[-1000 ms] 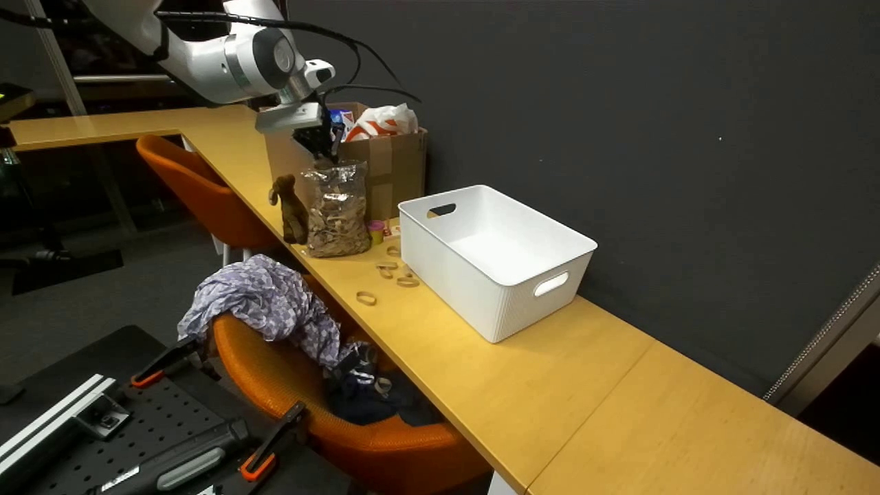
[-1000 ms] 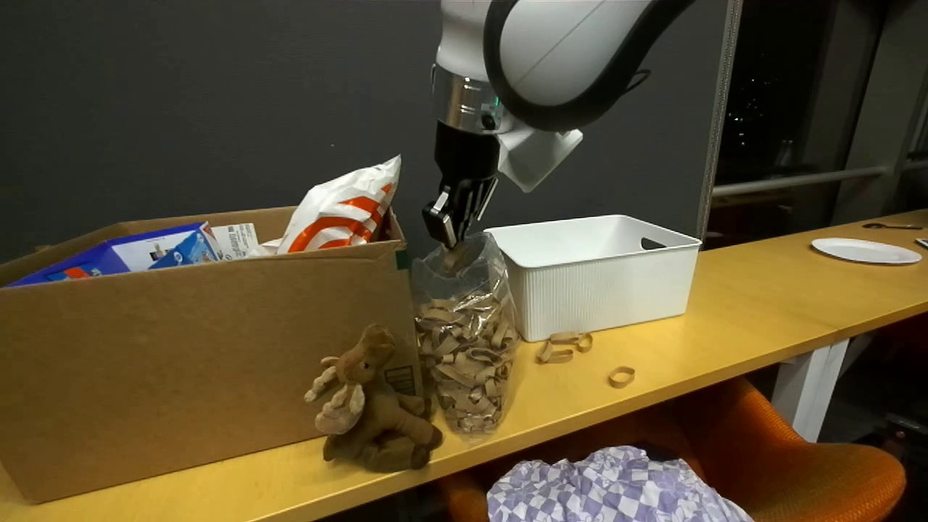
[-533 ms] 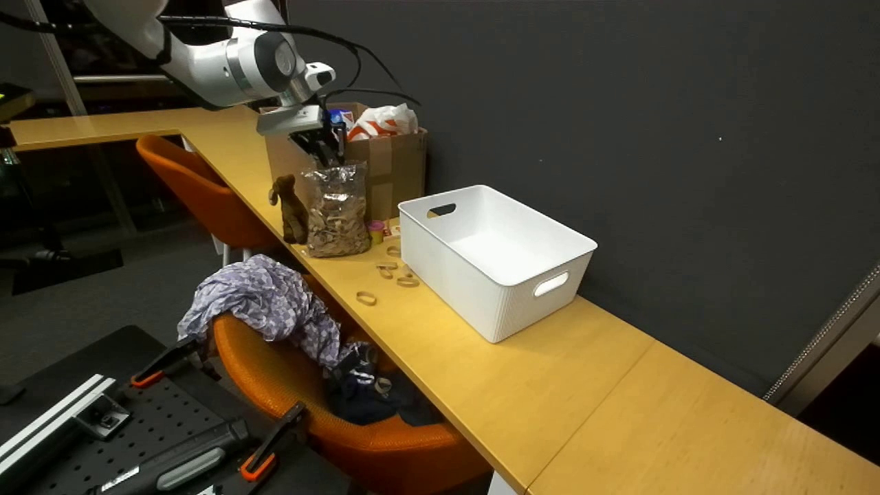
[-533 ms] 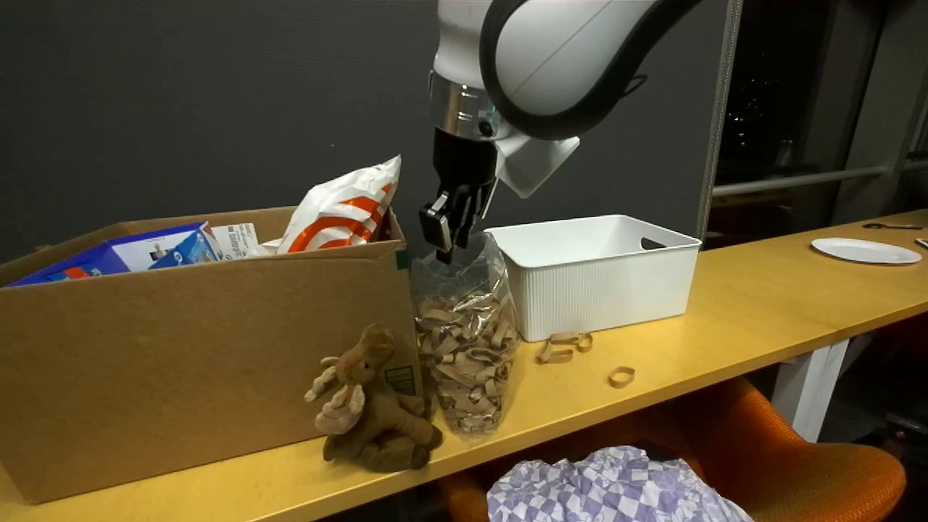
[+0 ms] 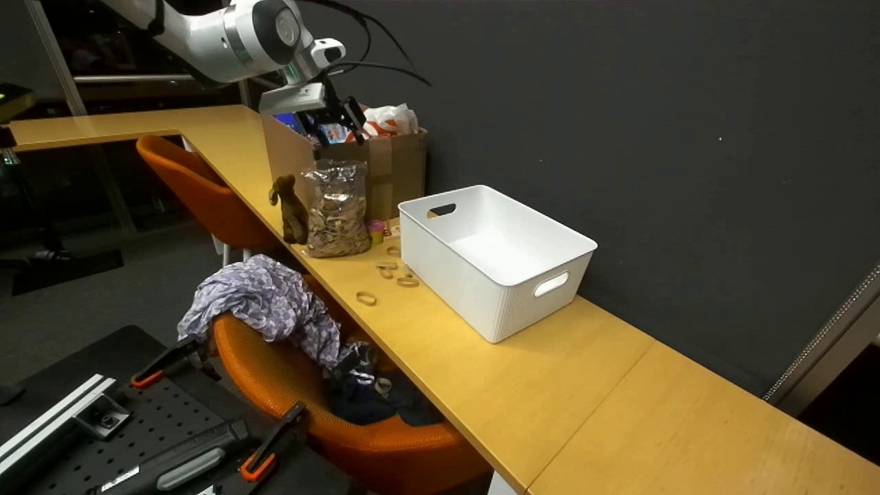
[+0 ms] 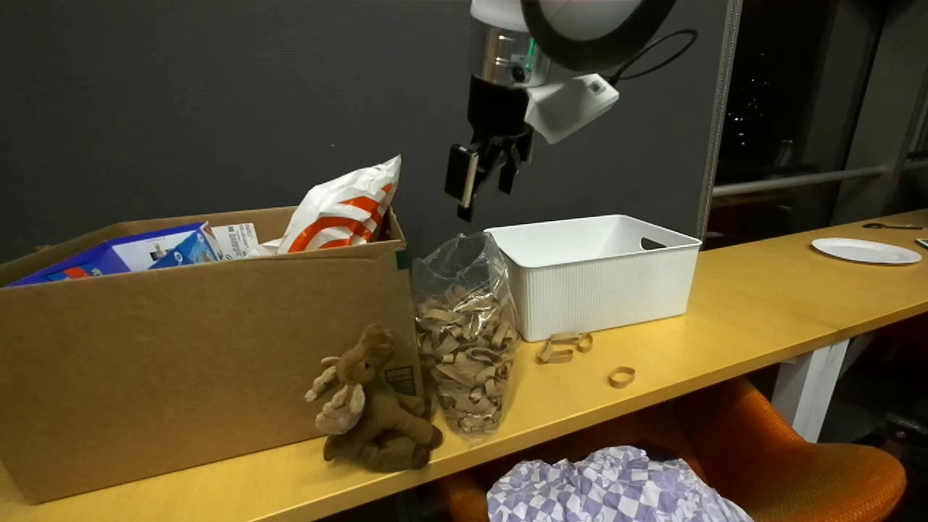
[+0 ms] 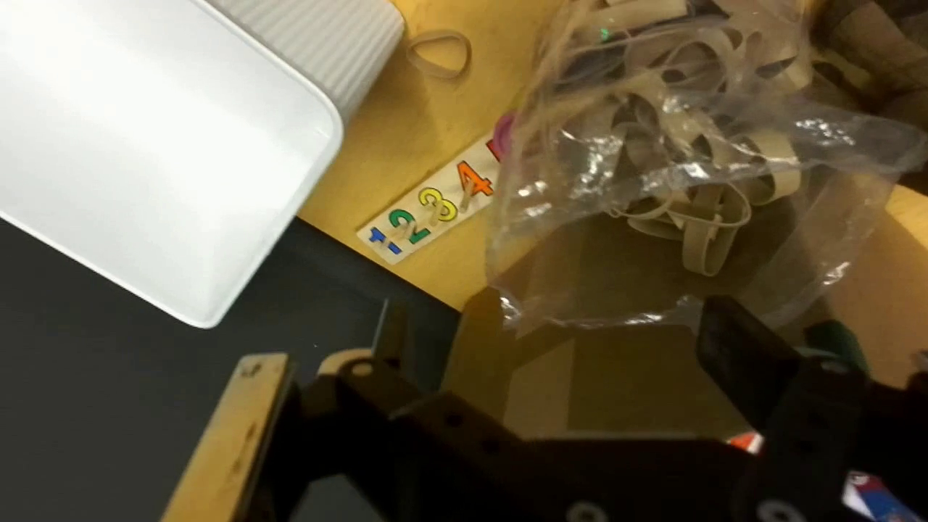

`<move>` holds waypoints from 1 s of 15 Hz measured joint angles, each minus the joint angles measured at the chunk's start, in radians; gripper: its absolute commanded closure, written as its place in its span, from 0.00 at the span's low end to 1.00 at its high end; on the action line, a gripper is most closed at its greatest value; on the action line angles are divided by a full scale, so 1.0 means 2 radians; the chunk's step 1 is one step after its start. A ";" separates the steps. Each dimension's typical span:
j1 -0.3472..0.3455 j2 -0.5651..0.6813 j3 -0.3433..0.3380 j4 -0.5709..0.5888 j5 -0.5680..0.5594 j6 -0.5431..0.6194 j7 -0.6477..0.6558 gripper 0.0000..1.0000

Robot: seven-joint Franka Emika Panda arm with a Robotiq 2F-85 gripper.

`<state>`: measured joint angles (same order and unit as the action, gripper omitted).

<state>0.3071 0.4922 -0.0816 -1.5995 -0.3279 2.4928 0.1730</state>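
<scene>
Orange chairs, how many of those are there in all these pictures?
2. In an exterior view, the near chair has a patterned cloth draped over it; the far chair stands farther along the table. More may be hidden or out of view.

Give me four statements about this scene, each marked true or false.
1. The gripper is open above the plastic bag. True.
2. The plastic bag lies flat on its side. False: it stands upright, with tan bands inside.
3. The plush toy sits inside the cardboard box. False: it sits on the table, beside the cardboard box.
4. A number strip lies on the table near the white bin. True.
</scene>
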 measured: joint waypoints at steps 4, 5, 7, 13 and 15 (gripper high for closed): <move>-0.025 -0.066 -0.011 -0.108 0.000 0.008 0.052 0.00; -0.036 -0.076 -0.011 -0.138 0.000 0.020 0.057 0.00; -0.062 -0.085 -0.012 -0.193 0.002 0.057 0.058 0.00; -0.137 -0.032 -0.009 -0.227 0.066 0.142 0.021 0.00; -0.153 -0.003 0.002 -0.208 0.098 0.144 -0.008 0.00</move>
<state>0.0013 0.4856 -0.0770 -2.0154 -0.1320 2.7810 0.1577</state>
